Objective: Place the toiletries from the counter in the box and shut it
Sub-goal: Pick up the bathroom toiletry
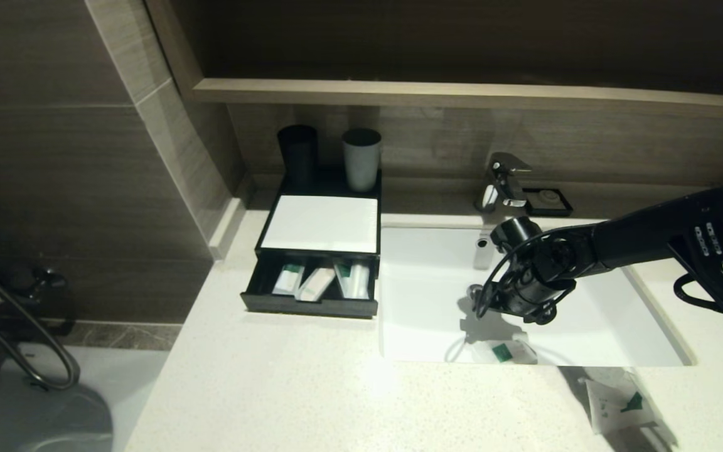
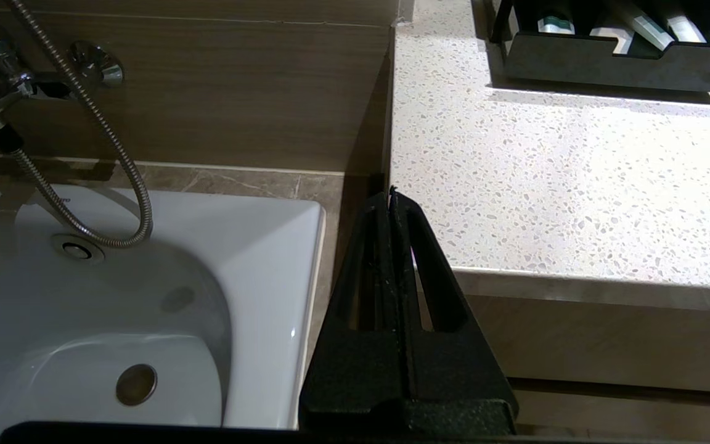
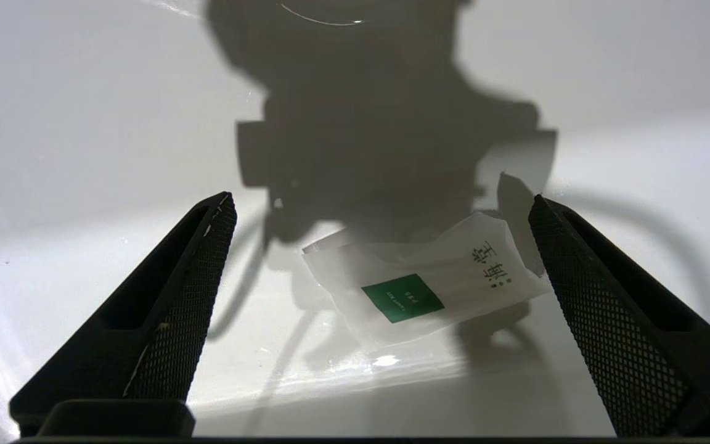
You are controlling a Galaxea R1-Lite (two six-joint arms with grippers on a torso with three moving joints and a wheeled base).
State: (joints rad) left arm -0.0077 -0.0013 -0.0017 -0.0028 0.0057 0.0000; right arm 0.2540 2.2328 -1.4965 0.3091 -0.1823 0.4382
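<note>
A white packet with a green square (image 1: 503, 352) lies in the sink (image 1: 587, 326) against its near wall; it also shows in the right wrist view (image 3: 420, 290). My right gripper (image 3: 383, 206) is open and empty above it, over the basin (image 1: 515, 314). A second white packet (image 1: 619, 402) lies on the counter at the near right. The black box (image 1: 311, 304) has its drawer pulled open, holding several white tubes and packets (image 1: 324, 279); its front also shows in the left wrist view (image 2: 607, 61). My left gripper (image 2: 390, 192) is shut and parked beside the counter's left end.
A black cup (image 1: 299, 154) and a grey cup (image 1: 361, 158) stand on the box behind a white pad (image 1: 322, 223). The faucet (image 1: 503, 182) and a soap dish (image 1: 548, 201) stand behind the sink. A bathtub (image 2: 114, 296) with a shower hose lies left of the counter.
</note>
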